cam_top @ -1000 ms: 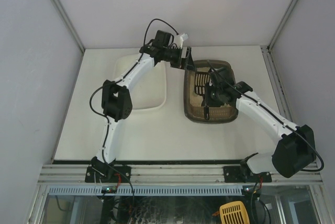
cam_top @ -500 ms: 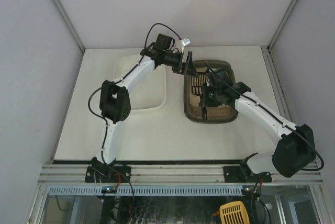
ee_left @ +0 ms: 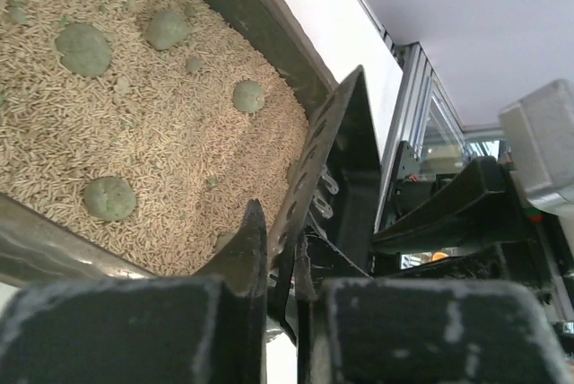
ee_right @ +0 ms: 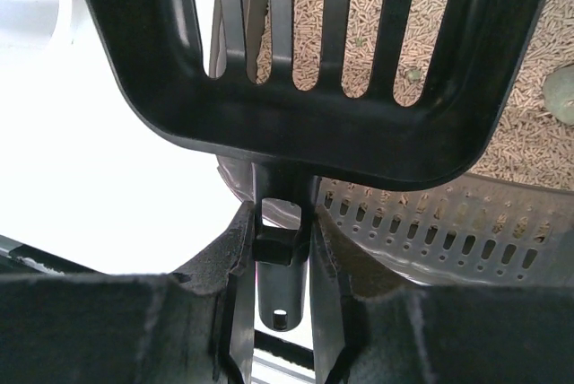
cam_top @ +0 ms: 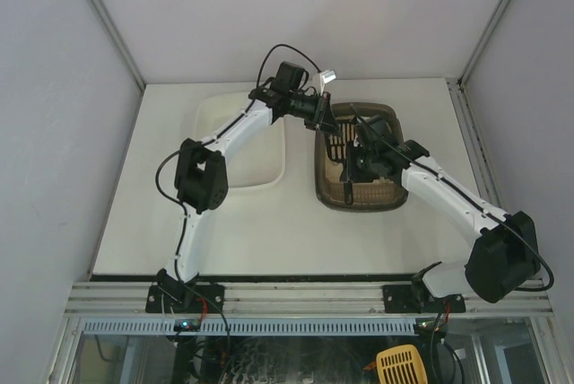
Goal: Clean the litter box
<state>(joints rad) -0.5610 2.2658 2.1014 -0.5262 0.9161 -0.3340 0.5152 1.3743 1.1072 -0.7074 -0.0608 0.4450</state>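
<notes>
Moved since a second ago: left gripper (cam_top: 325, 117) has swung from just outside the litter box's far-left corner onto that corner. Its jaws have gone from wide apart to pressed together.
Barely changed: right gripper (cam_top: 359, 167) and its scoop hang over the litter box much as before, drifted a touch toward its left side.
Litter box: dark brown-grey rectangular plastic tray with rounded corners and a thick rim (cam_top: 359, 207), filled with beige pellet litter; it lies on the flat white table (cam_top: 269, 231).
Edges: plain white rectangular plastic tub (cam_top: 260, 169) sits just beside the litter box's left side, with a narrow strip of table between them. The table's far edge runs close behind the litter box.
Open room: bare tabletop lies on the near side and the right side of the litter box. Both grippers crowd its left half, near each other.
Left claw: shut tight on the edge of the right gripper's slotted scoop blade, which stands up between the fingers at the litter box's far-left corner.
Right claw: narrow, with the fingers (ee_right: 235, 258) clamped either side of the handle of a black plastic scoop (ee_right: 305, 106) with long slots. The blade is over the litter; whether it touches I cannot tell.
Litter: round green-grey clumps (ee_left: 82, 48) lie scattered on the pellets inside the litter box.
</notes>
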